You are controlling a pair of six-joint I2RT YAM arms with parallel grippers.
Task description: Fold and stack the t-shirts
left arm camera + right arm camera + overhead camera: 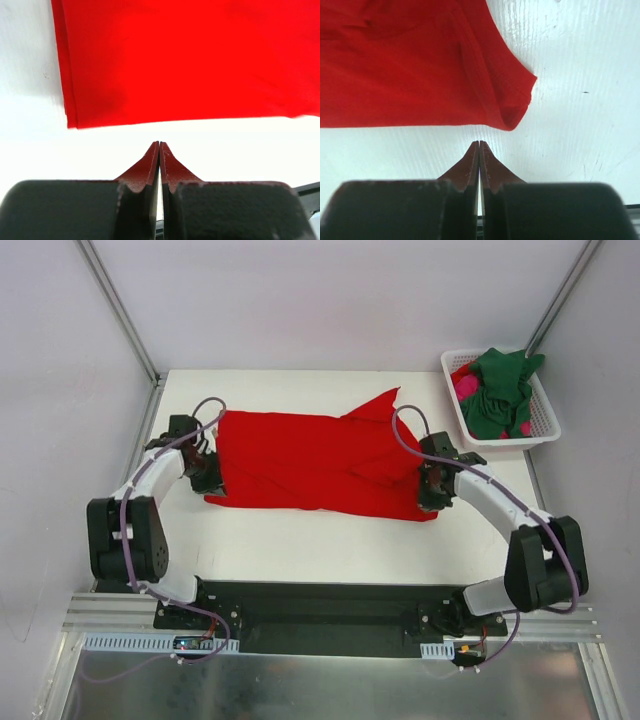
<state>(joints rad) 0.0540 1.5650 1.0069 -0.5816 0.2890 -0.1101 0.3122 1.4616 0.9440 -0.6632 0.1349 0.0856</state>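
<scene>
Two hands clenched, empty: right hand (479,144) just off red t-shirt (310,465) end nearer basket (515,441), left hand (159,145) at end farther from basket. Red t-shirt spread on desk (300,540); green t-shirt (500,385), pink t-shirt (465,387) inside basket. Cloth judged light, limp; pinch hem corners.
</scene>
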